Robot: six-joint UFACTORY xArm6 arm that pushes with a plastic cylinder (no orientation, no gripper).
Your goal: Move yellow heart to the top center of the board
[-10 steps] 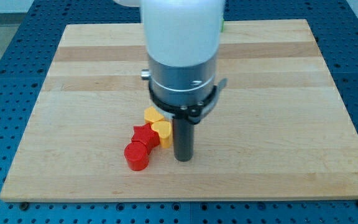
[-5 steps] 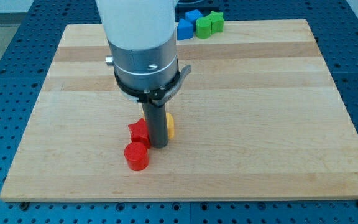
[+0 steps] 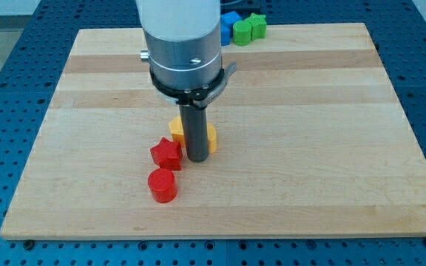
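My tip (image 3: pixel 197 158) rests on the board below its centre. A yellow block (image 3: pixel 211 138), probably the yellow heart, pokes out just right of the rod and touches it; its shape is mostly hidden. A second yellow block (image 3: pixel 175 127) shows just left of the rod. A red star-shaped block (image 3: pixel 166 154) lies left of the tip, close to it. A red cylinder (image 3: pixel 163 185) stands below the star, at the lower left of the tip.
A blue block (image 3: pixel 230 20) and green blocks (image 3: pixel 248 27) sit at the board's top edge, right of the arm body. The wooden board (image 3: pixel 331 133) lies on a blue perforated table. The arm's body hides the top middle of the board.
The rod swept left and then moved up and slightly right. The yellow blocks have shifted upward, away from the red star. The red cylinder has stayed put.
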